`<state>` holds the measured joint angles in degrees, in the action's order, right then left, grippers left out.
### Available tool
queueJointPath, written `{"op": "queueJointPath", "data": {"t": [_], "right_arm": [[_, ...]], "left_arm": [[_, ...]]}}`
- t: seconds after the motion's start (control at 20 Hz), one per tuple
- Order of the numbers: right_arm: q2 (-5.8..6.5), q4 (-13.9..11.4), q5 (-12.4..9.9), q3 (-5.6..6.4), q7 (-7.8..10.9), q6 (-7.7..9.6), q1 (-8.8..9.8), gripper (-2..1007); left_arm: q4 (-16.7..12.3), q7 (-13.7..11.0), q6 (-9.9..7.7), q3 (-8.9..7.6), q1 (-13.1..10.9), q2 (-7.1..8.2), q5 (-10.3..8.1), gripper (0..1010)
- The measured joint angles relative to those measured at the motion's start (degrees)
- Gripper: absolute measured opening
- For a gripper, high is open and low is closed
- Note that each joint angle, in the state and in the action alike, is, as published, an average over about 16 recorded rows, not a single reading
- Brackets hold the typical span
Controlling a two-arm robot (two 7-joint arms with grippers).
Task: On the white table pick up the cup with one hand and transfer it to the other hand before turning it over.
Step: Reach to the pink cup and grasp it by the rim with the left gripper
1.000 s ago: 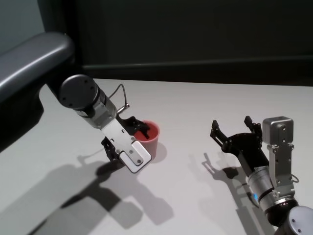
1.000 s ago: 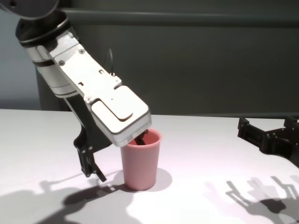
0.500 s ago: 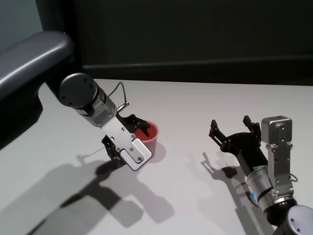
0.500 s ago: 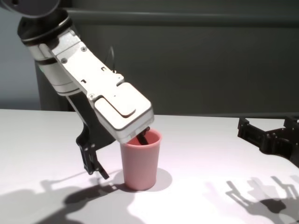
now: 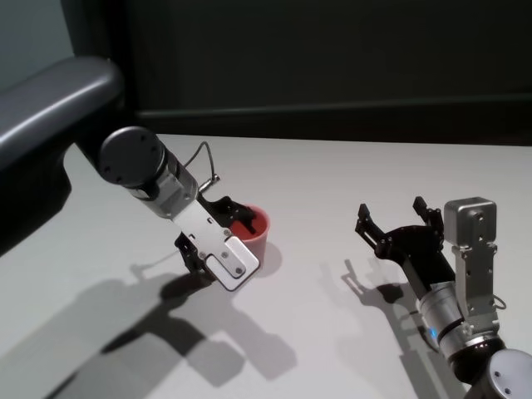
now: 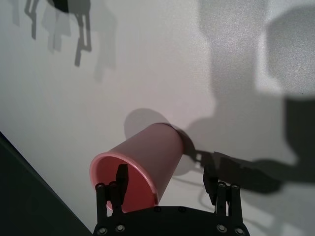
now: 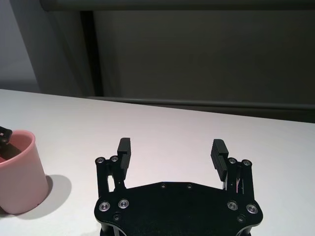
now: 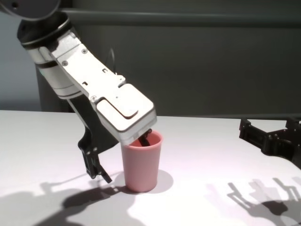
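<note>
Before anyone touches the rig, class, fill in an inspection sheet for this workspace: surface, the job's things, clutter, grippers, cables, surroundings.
Surface: white table, plain and matte, crossed by arm shadows.
Job's things: pink cup standing upright, mouth up, on the table.
Clutter: nothing seen.
Grippers: left gripper open and straddling the cup's wall, one finger inside the rim, the other outside; whether it touches cannot be told. Right gripper open, empty, well apart from the cup on the robot's right.
Cables: thin black cable loop arching off the left wrist, clear of the cup.
Surroundings: dark wall panel behind the table's far edge.
</note>
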<state>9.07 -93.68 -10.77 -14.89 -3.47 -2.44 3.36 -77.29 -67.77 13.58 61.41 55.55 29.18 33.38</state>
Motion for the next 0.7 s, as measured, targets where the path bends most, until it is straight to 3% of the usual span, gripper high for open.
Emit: {"op": "queueJointPath", "data": {"t": [0.7], "right_arm": [[0.0,0.0,0.0,0.0,0.0,0.0,0.0,1002]], "left_arm": [[0.1,0.3,-0.18,0.17,-0.1,0.18,-0.5,974]]}}
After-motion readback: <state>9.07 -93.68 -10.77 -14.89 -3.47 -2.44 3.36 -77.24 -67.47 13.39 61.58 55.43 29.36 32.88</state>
